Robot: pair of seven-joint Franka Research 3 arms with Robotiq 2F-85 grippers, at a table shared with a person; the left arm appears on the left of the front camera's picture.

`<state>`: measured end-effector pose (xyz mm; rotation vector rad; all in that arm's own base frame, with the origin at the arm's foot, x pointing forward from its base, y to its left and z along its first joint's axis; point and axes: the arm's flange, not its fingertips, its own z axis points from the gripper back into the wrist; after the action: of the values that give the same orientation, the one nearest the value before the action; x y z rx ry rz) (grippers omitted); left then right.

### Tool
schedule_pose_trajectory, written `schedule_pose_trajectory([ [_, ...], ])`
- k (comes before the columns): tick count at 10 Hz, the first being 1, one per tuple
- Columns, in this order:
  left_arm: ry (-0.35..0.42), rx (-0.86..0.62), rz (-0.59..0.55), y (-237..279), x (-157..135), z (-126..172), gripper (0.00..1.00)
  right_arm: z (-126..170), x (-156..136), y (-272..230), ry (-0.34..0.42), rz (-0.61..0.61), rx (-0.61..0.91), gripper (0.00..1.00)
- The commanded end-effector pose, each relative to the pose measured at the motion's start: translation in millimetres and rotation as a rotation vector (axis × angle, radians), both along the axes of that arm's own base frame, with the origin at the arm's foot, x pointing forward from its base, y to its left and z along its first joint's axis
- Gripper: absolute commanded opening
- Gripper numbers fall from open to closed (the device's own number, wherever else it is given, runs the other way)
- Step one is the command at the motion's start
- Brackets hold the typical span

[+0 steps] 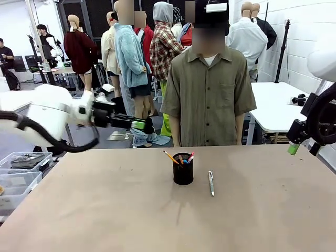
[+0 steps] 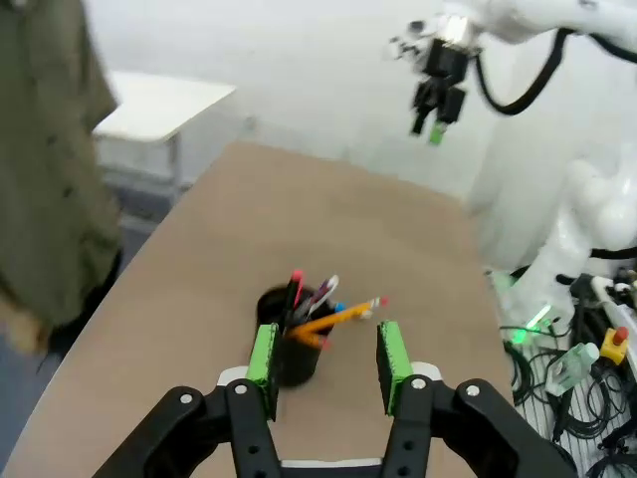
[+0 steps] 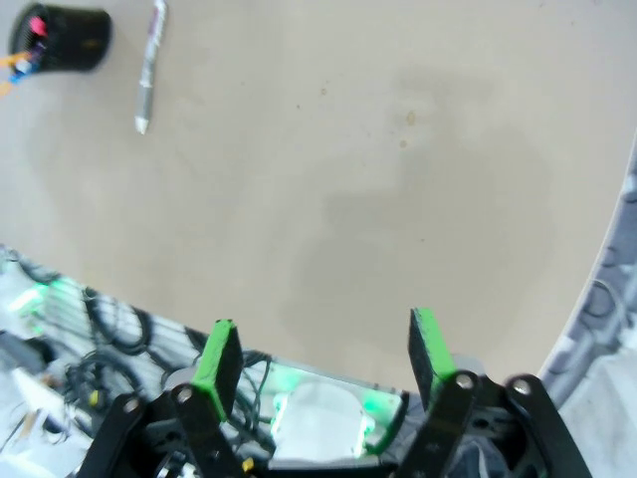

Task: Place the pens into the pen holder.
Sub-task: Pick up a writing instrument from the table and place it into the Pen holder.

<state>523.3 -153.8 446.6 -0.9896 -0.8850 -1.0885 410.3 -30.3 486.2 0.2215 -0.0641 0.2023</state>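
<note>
It was a robotics lab. A white robot arm (image 1: 47, 118) hung by the left edge of a plain brown desk (image 1: 105, 210). Off the desk's near edge lay tangled cables (image 2: 572, 388) and green-lit electronics (image 3: 318, 403). Clear plastic bins (image 1: 18, 181) sat beside its left edge. Beyond its far edge stood a white worktable (image 1: 273, 105), a painted block wall (image 1: 307, 37) and a black stand (image 1: 283, 52). A person (image 1: 6, 55) sat at a far table.
</note>
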Motion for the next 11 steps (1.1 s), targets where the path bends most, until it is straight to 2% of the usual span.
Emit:
schedule_pose_trajectory([
  [1, 0.134, 0.212, 0.158, 13.9, -40.5, 23.4, 0.52, -4.4, -2.2, -0.3, -0.012, 0.009, -0.033, 0.83],
  [2, 0.223, 0.293, 0.225, 27.8, -54.5, 32.8, 0.52, -4.4, -2.2, -0.3, -0.012, 0.009, -0.033, 0.83],
  [4, 0.258, 0.430, 0.379, 58.6, -81.2, 51.6, 0.52, -4.4, -2.2, -0.3, -0.012, 0.009, -0.033, 0.83],
  [6, 0.363, 0.548, 0.529, 80.3, -105.2, 60.6, 0.52, -4.4, -2.2, -0.3, -0.012, 0.009, -0.033, 0.83],
  [9, 0.479, 0.692, 0.654, 97.1, -127.0, 59.4, 0.52, -4.4, -2.2, -0.3, -0.012, 0.009, -0.033, 0.83],
  [11, 0.519, 0.765, 0.730, 106.1, -139.0, 51.9, 0.52, -4.4, -2.2, -0.3, -0.012, 0.009, -0.033, 0.83],
])
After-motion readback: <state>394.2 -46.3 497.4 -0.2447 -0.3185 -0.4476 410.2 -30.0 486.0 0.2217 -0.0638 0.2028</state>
